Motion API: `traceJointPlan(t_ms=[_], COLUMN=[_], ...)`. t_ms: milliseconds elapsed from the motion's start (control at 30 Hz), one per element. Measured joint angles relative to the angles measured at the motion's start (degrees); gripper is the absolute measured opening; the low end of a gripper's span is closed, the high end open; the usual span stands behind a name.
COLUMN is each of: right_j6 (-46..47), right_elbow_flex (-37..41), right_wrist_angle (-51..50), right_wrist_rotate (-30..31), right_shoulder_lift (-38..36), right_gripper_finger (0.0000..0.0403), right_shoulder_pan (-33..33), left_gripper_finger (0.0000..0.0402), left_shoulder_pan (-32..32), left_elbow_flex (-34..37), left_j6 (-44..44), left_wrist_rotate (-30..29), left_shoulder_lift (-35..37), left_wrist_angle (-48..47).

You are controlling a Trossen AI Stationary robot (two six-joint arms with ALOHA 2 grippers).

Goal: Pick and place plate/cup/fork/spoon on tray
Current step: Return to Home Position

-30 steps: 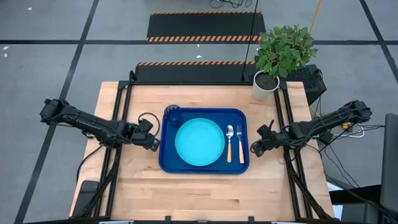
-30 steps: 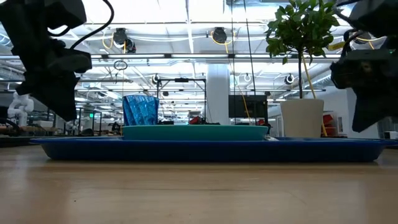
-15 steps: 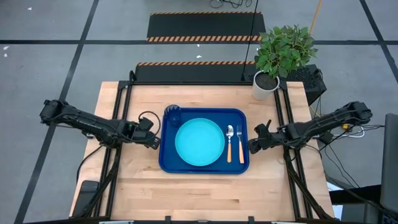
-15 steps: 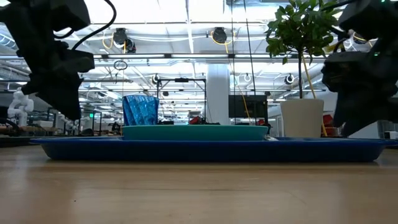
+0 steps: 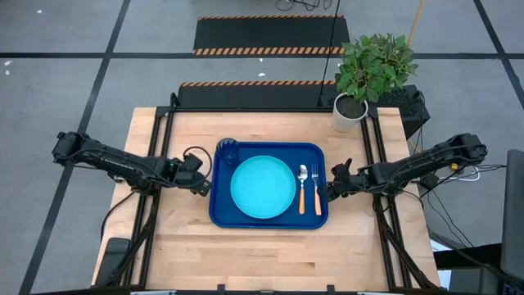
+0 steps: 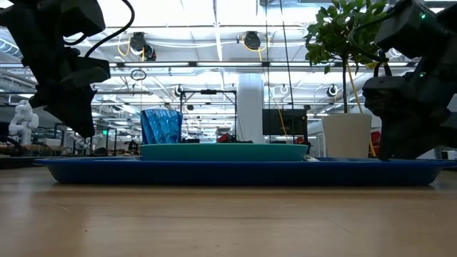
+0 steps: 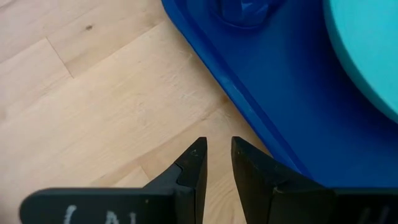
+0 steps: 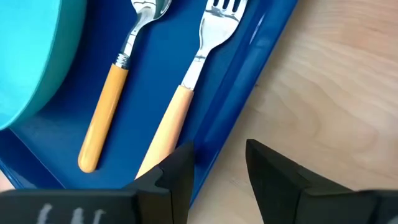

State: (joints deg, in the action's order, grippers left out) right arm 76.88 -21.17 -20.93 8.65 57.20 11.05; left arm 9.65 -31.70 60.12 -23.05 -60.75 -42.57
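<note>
The dark blue tray (image 5: 268,220) lies mid-table. On it rest the cyan plate (image 5: 263,187), the blue cup (image 5: 228,150) in its far left corner, and the spoon (image 5: 302,188) and fork (image 5: 316,188) side by side along its right side. My right gripper (image 8: 221,152) is open, low over the tray's right rim (image 8: 236,118). One finger stands over the fork's orange handle (image 8: 165,134), the other over the table. My left gripper (image 7: 216,148) hovers above the wood beside the tray's left rim (image 7: 249,118), slightly open with nothing between its fingers.
A white pot with a green plant (image 5: 350,111) stands at the table's far right corner. A black object (image 5: 115,246) lies at the near left edge. Bare wood (image 5: 270,254) stretches between the tray and the near edge.
My right gripper has come down and moved toward the tray's right rim. The left arm and the things on the tray have kept still.
</note>
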Motion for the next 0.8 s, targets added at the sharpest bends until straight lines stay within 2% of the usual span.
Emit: traceJointPlan(t_ms=[800], right_j6=[-6.02], right_elbow_flex=[0.11], right_wrist_angle=[0.51], right_wrist_rotate=[-0.42], right_shoulder_lift=[0.05], right_gripper_finger=[0.0134], right_shoulder_pan=[-4.02], left_gripper_finger=[0.0074], left_shoulder_pan=[0.0], left_elbow_flex=[0.0], left_j6=[0.47], left_wrist_rotate=[-0.04], left_shoulder_lift=[0.0], left_wrist_angle=[0.0])
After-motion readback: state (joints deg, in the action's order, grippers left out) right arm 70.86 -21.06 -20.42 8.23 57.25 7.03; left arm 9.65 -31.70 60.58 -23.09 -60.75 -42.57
